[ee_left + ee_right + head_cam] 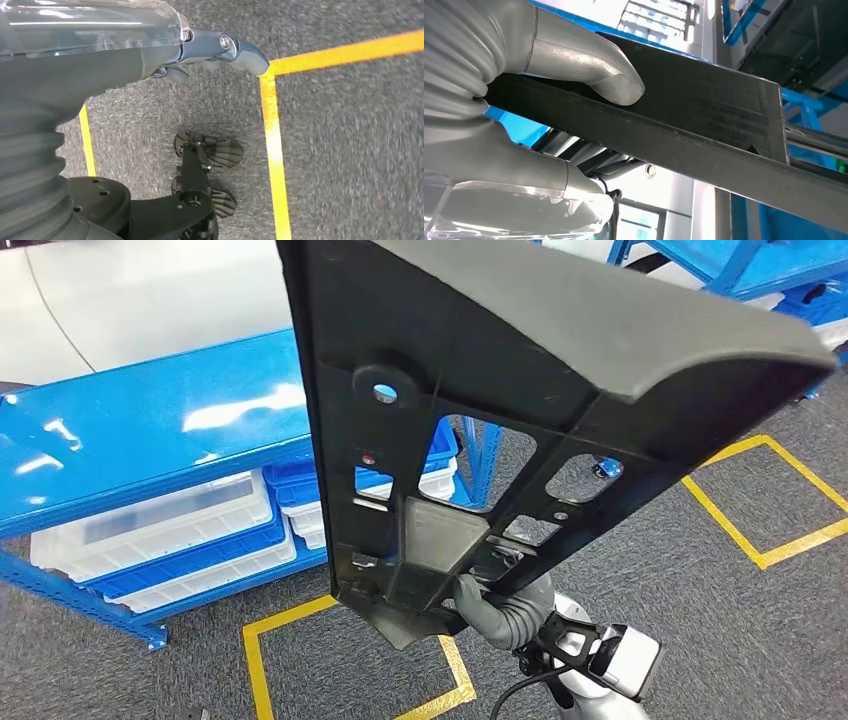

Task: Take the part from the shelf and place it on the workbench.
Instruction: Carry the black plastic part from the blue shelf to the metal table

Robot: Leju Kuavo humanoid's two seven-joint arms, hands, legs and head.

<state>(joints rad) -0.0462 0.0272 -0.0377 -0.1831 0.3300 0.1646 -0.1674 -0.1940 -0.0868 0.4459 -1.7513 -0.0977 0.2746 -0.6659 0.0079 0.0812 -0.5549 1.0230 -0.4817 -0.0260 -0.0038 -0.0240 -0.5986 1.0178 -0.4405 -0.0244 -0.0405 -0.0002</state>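
Right up close to the head camera, the part (470, 410) is held aloft: a big black moulded panel with ribs and cut-outs, gripped at its near, low end by the right hand (490, 605). From that grip the long axis runs up and away to the far right, so nearly all of the panel's length is carried out beyond the hand, kinda like a flag on a short pole. In the right wrist view the thumb (589, 75) is pressed flat on one face of the panel's edge and the fingers (524, 170) are wrapped under the other face, so the hold looks firm.

The left hand (220, 50) is hung low over the grey carpet, near a yellow floor line (272, 145). Nothing is held in it, and its fingers are seen stretched out open rather than curled in.

Off to the left, the blue shelf (140, 430) is seen with white and blue bins (170, 535) stacked under its top board. The part is well clear of it already, so the pick looks done. No workbench can be made out, so the carry and set-down are judged to be what's left. With the far end stuck out that much, swing is probably the thing to be watched when a turn is made.
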